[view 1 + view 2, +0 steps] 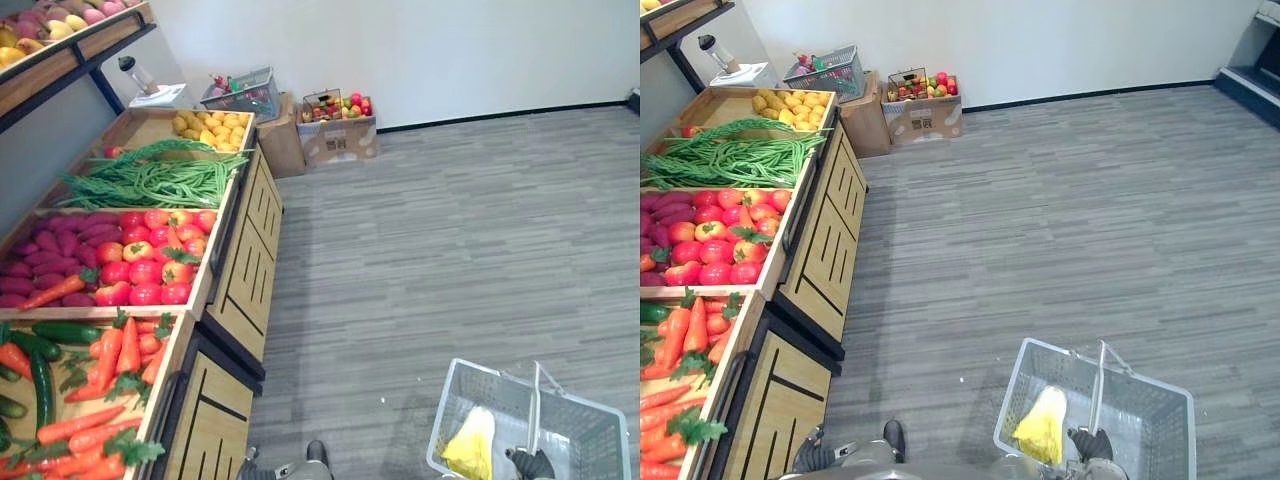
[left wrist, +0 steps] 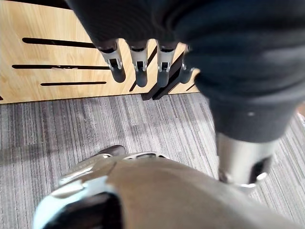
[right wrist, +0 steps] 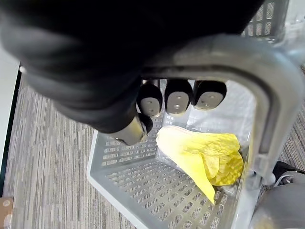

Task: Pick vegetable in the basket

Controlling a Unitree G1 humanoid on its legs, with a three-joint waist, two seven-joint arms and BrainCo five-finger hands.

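Right hand (image 3: 177,98) is curled round the basket handle (image 3: 267,90). Grey basket (image 1: 455,410) sits lower right, with a yellow leafy cabbage (image 1: 470,445) inside. Left hand (image 2: 138,67) hangs empty (fingers loosely straight). Judged between picks: next calls for reaching the carrots (image 1: 110,360), lower left.

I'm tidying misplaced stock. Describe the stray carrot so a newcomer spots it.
On the wooden produce stand, find the bin of red tomatoes and purple vegetables, next to the green beans. The carrot lies across the purple ones, the one long orange, green-topped piece among them.
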